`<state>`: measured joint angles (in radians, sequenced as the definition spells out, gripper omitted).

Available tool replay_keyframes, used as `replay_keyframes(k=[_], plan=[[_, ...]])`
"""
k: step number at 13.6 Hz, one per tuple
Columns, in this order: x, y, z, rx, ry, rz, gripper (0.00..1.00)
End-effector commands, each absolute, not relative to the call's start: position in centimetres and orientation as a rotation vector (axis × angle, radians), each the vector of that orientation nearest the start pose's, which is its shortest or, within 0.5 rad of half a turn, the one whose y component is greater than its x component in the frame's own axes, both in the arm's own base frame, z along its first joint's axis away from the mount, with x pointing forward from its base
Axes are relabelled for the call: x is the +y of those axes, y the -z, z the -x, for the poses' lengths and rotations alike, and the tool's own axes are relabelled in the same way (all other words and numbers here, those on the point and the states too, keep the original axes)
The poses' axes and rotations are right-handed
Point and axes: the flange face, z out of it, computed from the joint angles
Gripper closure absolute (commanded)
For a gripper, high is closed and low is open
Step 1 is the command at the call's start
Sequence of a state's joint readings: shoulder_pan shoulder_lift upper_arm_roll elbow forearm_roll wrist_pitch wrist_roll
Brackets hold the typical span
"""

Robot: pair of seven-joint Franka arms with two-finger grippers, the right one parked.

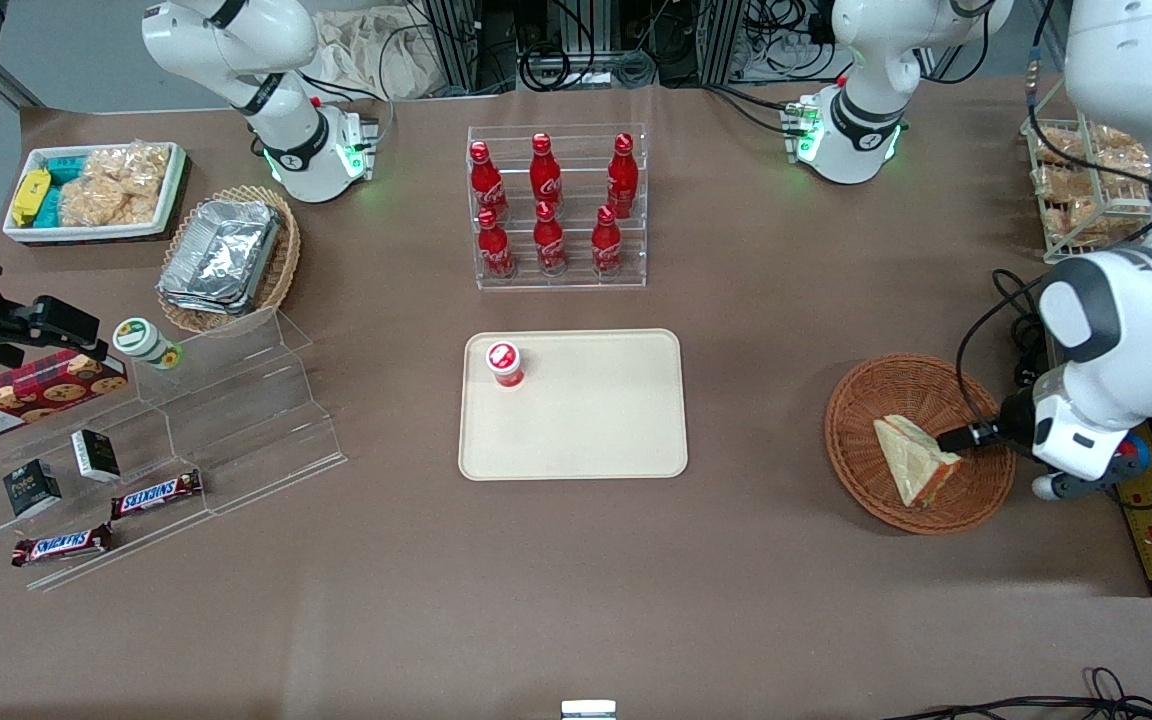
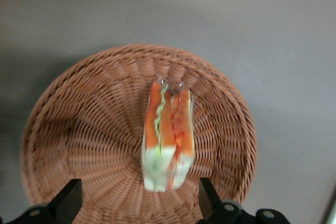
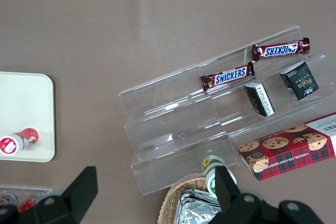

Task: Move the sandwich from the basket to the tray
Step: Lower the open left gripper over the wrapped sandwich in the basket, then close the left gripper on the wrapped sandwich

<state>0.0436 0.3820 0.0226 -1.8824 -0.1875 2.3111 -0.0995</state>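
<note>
The sandwich [image 1: 916,458], a wrapped pale wedge with an orange, red and green filling edge [image 2: 168,137], lies in the round reddish-brown wicker basket [image 1: 861,400] toward the working arm's end of the table. My left gripper [image 1: 951,440] hangs well above the basket [image 2: 79,129], open wide. Its two black fingertips [image 2: 68,200] are still well above the sandwich, without touching it. The cream-beige tray [image 1: 596,420] lies flat at the middle of the table, well apart from the basket.
A small red-capped cup [image 1: 504,362] stands on one corner of the tray. A clear rack of red bottles [image 1: 558,205] stands farther from the camera than the tray. A wire rack of snack bags [image 1: 1086,185] and cables [image 1: 1011,300] are near the working arm.
</note>
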Motion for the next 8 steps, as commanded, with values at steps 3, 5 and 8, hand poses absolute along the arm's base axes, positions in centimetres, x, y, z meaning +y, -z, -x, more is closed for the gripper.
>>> replay_keyframes(k=[3,5,8], plan=[[2.7,-26.8,-64.5,-0.53,0.121,3.252,0.0],[2.1,-25.4,-64.7,-0.552,0.129,3.26,0.0],[1.0,-24.3,-64.9,-0.587,0.156,3.282,0.27]])
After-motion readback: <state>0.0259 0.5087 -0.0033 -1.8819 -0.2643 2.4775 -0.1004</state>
